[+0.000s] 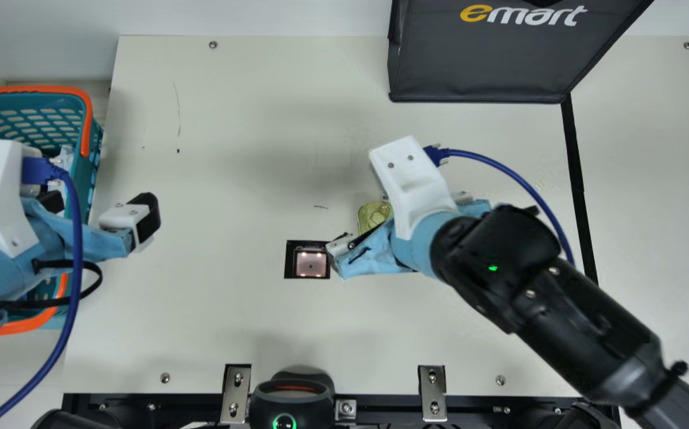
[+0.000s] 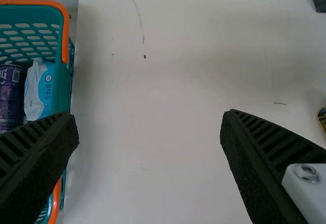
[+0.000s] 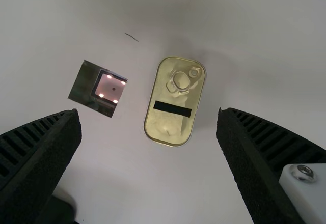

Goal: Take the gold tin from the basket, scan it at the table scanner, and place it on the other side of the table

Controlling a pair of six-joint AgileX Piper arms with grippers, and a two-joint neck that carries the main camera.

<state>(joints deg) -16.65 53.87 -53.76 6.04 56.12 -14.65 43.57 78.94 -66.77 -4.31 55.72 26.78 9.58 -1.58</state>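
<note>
Gold tin (image 3: 175, 98) flat on counter (image 1: 231, 322), beside scanner (image 1: 310, 263); long axis roughly near-to-far, ring end far. Right end effector (image 1: 403, 220) wide above; left end effector (image 1: 100, 210) also wide.

Black robot arms (image 1: 550, 310), dressed up in white and pale blue.
There are screws (image 1: 390, 165) in the white housings (image 1: 411, 196), pale blue wrapping (image 1: 368, 256), blue cables (image 1: 77, 238), a little green light (image 1: 493, 268) and ribbed black fingers (image 3: 41, 152).

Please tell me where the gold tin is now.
In the main view, the gold tin lies up and right of the scanner, under the right gripper.
</note>
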